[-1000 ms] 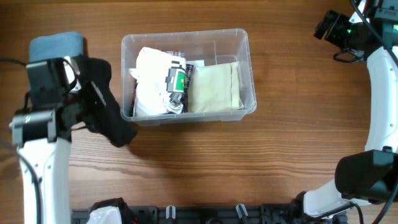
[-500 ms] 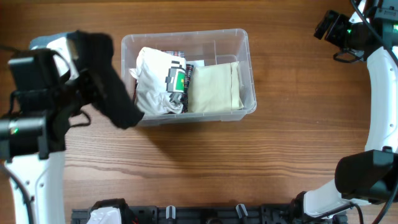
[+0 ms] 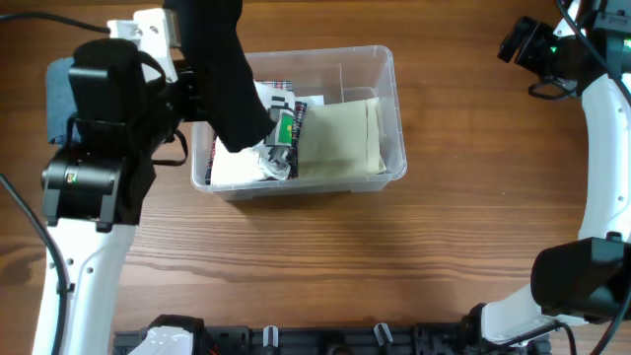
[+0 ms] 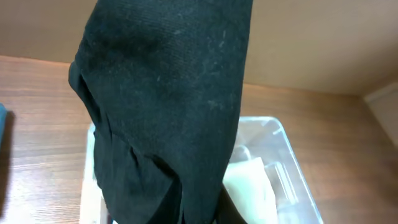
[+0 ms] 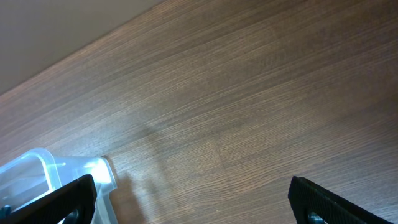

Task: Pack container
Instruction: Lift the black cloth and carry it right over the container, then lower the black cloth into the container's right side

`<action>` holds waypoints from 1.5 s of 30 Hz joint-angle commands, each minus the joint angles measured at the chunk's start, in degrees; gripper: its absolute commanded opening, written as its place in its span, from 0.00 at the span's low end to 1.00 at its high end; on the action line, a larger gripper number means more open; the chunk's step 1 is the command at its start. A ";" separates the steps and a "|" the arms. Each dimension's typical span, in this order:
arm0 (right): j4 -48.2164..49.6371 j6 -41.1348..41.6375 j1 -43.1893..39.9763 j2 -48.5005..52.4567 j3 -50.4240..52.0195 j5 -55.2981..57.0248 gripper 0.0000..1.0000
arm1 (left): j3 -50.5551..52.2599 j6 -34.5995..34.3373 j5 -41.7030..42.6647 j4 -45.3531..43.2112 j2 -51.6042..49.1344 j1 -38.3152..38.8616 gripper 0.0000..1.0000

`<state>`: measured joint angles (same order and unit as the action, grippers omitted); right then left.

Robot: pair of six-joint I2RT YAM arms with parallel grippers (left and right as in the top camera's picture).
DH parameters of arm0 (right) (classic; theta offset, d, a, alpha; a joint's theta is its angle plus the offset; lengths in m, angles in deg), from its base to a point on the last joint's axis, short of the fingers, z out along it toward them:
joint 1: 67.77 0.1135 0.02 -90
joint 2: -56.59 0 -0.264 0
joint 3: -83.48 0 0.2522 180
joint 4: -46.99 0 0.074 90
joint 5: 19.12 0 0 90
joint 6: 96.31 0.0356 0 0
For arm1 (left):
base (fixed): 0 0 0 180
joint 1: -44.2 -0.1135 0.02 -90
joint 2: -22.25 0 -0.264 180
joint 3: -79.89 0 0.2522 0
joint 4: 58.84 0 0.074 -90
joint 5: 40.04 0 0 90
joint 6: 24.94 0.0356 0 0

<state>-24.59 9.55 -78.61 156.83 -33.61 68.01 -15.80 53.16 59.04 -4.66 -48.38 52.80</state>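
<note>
The container (image 3: pixel 396 108), a clear plastic bin, stands at the table's middle and holds a white cloth (image 3: pixel 233 170), a folded beige cloth (image 3: pixel 341 138) and a green-and-black packet (image 3: pixel 284 128). A long black cloth (image 3: pixel 223 71) hangs over the bin's left half from my left gripper (image 3: pixel 183 34), which is shut on its side edge; the fingers are buried in the fabric. The left wrist view is mostly black cloth (image 4: pixel 168 106), with the container (image 4: pixel 292 163) below it. Far off at the top right, my right gripper (image 5: pixel 193 200) stands open and empty over bare wood.
A folded blue cloth (image 3: pixel 57 95) lies on the table behind my left arm. One corner of the bin (image 5: pixel 38 172) shows at the lower left of the right wrist view. A black rack (image 3: pixel 325 341) runs along the front edge.
My left arm has lifted the black cloth from beside the bin's left wall and carried it up and right, over the bin's left half. The right arm has stayed still.
</note>
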 commanded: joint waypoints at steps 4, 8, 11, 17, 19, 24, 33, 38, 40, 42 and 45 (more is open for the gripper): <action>0.11 0.74 0.13 0.04 -0.15 0.79 1.00 | -1.46 2.40 0.31 -1.86 -2.54 10.38 0.04; 0.11 0.72 0.13 0.04 -0.15 0.79 1.00 | -1.46 0.90 -6.86 -1.20 -3.96 15.98 0.04; 0.11 0.72 0.13 0.04 -0.15 0.79 1.00 | -1.46 0.50 -16.74 0.17 -5.22 20.02 0.04; 0.11 0.72 0.13 0.04 -0.15 0.79 1.00 | -1.46 0.50 -25.53 0.90 -8.48 23.85 0.04; 0.11 0.74 0.13 0.04 -0.15 0.79 1.00 | -1.46 0.48 -23.32 -1.05 -9.81 24.85 0.04; 0.09 0.72 0.13 0.04 -0.15 0.79 1.00 | -1.46 0.52 -21.00 -10.69 -13.40 29.68 0.04; 0.11 0.74 0.13 0.04 -0.15 0.79 1.00 | -1.46 -10.16 6.91 -22.43 -13.57 26.29 0.04; 0.11 0.72 0.13 0.04 -0.15 0.79 1.00 | -1.46 -19.67 27.23 -22.45 -13.60 17.90 0.04; 0.11 0.72 0.13 0.04 -0.15 0.79 1.00 | -1.44 -20.39 34.25 -22.47 -13.62 14.82 0.04; 0.11 0.72 0.13 0.04 -0.15 0.79 1.00 | -1.44 -20.33 38.14 -22.75 -13.62 13.22 0.04; 0.11 0.72 0.13 0.04 -0.15 0.79 1.00 | -1.44 -20.31 41.62 -24.41 -13.68 12.07 0.04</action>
<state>-24.62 9.55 -78.61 156.83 -33.61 68.01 -15.82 34.40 90.19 -26.84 -62.98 65.87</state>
